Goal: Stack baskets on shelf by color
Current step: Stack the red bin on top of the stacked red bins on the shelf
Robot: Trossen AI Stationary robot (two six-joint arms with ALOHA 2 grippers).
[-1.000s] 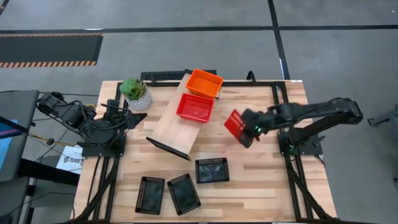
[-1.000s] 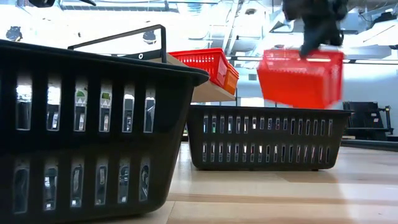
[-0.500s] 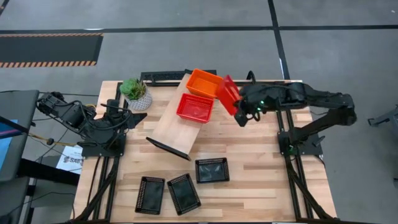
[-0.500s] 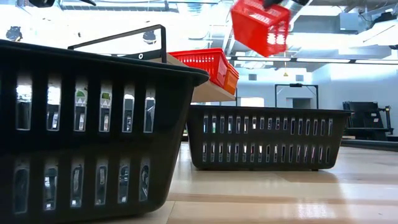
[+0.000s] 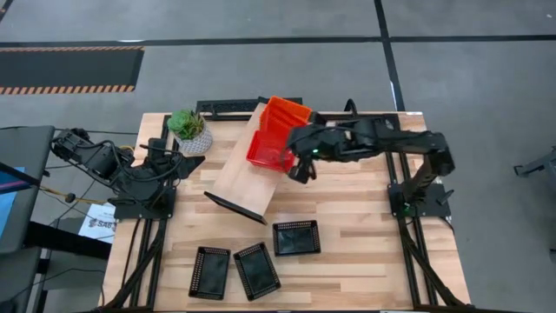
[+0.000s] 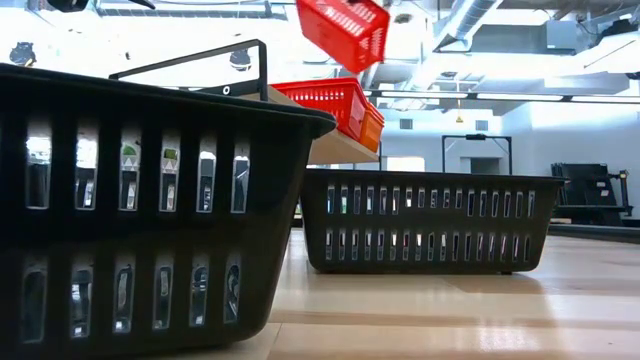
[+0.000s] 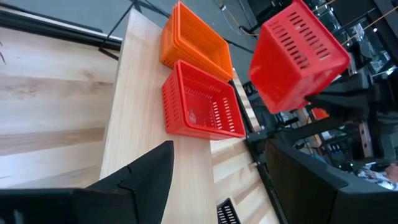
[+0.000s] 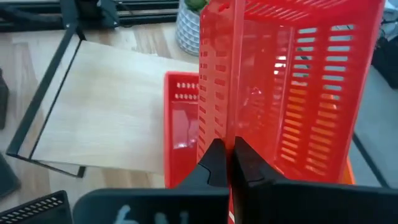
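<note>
A red basket (image 5: 276, 129) hangs tilted in the air over the shelf (image 5: 239, 178), with my right gripper (image 5: 294, 146) shut on it. The same basket shows in the left wrist view (image 7: 298, 56) and at the top of the low view (image 6: 343, 30). Below it a second red basket (image 5: 268, 156) rests by its base on the shelf, with orange baskets (image 7: 196, 43) beyond it at the shelf's far end. Three black baskets (image 5: 209, 271) (image 5: 256, 270) (image 5: 296, 236) stand on the table near its front. My left gripper (image 7: 217, 186) waits open at the table's left. My right gripper pinches one side wall of the red basket at its rim (image 8: 233, 121), one finger (image 8: 214, 162) on each face of the wall. The fingers come from the table's right, slanting down. The basket is lifted clear and tipped steeply on its side above the shelf's red basket.
A potted plant (image 5: 189, 130) stands at the far left beside the shelf. The shelf's near end carries a dark upright frame (image 5: 234, 204). Bare tabletop (image 5: 365, 226) lies right of the shelf and between it and the black baskets.
My right gripper has carried the red basket up, toward the table's far edge and then left, from beside the shelf to over the shelf's red basket. The wrist has rolled on the way, so the basket has turned and tipped. The gripper has stayed shut.
</note>
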